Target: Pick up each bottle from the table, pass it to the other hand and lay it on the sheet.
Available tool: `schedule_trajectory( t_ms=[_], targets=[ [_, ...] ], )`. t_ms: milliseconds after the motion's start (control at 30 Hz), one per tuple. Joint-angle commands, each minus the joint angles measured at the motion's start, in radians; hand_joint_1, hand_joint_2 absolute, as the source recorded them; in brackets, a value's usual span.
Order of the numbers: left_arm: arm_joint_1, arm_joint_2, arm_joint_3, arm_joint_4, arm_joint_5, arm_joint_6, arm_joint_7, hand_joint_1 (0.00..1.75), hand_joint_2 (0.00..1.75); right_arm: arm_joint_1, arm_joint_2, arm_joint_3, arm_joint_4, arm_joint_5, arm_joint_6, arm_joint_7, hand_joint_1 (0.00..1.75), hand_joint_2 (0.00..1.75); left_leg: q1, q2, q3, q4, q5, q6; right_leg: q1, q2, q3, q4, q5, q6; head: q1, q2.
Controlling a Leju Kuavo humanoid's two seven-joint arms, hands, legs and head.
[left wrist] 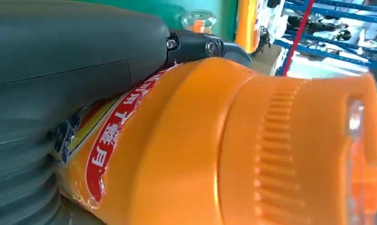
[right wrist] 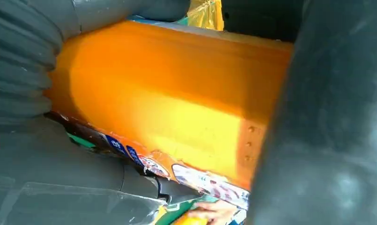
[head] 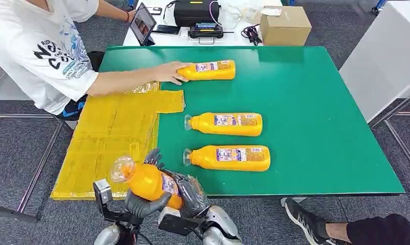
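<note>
Green surface (head: 315, 127), one yellow sheet (head: 106, 148) at its left edge, I count four orange bottles, two lying free (head: 227, 124) (head: 228, 157), one (head: 208, 70) under a person's hand (head: 170, 72), one (head: 147, 181) clasped by my left hand (head: 142, 204) and right hand (head: 190, 191) together, low near the front edge.

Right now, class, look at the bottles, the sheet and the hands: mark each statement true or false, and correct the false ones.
1. Both robot hands grip one orange bottle. True: left hand and right hand hold it together.
2. Two bottles lie on the yellow sheet. False: the yellow sheet carries none.
3. A person's hand touches the far bottle. True.
4. The bottles on the green table stand upright. False: all three lie on their sides.
</note>
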Motion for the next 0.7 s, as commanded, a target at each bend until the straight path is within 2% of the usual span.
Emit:
schedule_trajectory(
  t_ms=[33, 267, 433, 467, 633, 667, 700],
  targets=[
    [-0.052, -0.01, -0.036, 0.022, 0.015, -0.053, -0.015, 1.75, 1.75, -0.007, 0.001, 0.092, 0.092, 0.013, 0.022, -0.006, 1.75, 1.75, 0.003, -0.002, 0.008, 0.001, -0.004, -0.002, 0.003, -0.003, 0.01, -0.001, -0.004, -0.003, 0.0, 0.0],
    [-0.024, -0.013, -0.048, -0.038, 0.205, -0.214, 0.021, 1.75, 1.75, -0.006, -0.009, 0.08, 0.073, 0.024, 0.0, 0.004, 1.75, 1.75, 0.003, -0.002, 0.007, 0.001, -0.003, -0.002, 0.003, -0.003, 0.008, 0.0, -0.004, -0.003, 0.0, 0.0],
    [-0.021, -0.013, -0.05, -0.047, 0.209, -0.214, 0.023, 1.75, 1.75, -0.006, -0.01, 0.079, 0.07, 0.024, 0.002, 0.004, 1.75, 1.75, 0.001, -0.002, 0.003, 0.0, -0.001, -0.001, 0.001, -0.003, 0.004, 0.0, -0.002, -0.002, 0.0, 0.0],
    [-0.021, -0.013, -0.05, -0.047, 0.209, -0.214, 0.023, 1.75, 1.75, -0.006, -0.01, 0.079, 0.07, 0.024, 0.002, 0.004, 1.75, 1.75, 0.002, -0.003, 0.007, 0.001, -0.003, -0.002, 0.003, -0.004, 0.008, 0.0, -0.004, -0.003, 0.0, 0.0],
    [-0.012, -0.011, -0.045, -0.112, 0.241, -0.186, 0.024, 1.75, 1.75, -0.002, -0.016, 0.059, 0.046, 0.047, -0.045, 0.029, 1.75, 1.75, 0.001, -0.002, 0.002, 0.0, -0.001, -0.001, 0.001, -0.003, 0.003, 0.0, -0.001, -0.001, 0.0, 0.0],
    [-0.011, -0.009, -0.046, -0.142, 0.195, -0.143, 0.0, 1.75, 1.75, 0.001, -0.017, 0.049, 0.031, 0.048, -0.057, 0.039, 1.68, 1.75, 0.002, -0.002, 0.004, 0.001, -0.002, -0.001, 0.002, -0.003, 0.005, 0.0, -0.003, -0.002, 0.0, 0.0],
    [-0.011, -0.008, -0.044, -0.16, 0.186, -0.129, -0.001, 1.75, 1.75, 0.003, -0.019, 0.045, 0.018, 0.063, -0.079, 0.053, 1.15, 1.75, 0.001, -0.002, 0.001, 0.0, -0.001, -0.001, 0.001, -0.003, 0.002, 0.0, -0.001, -0.001, 0.0, 0.0]
  ],
)
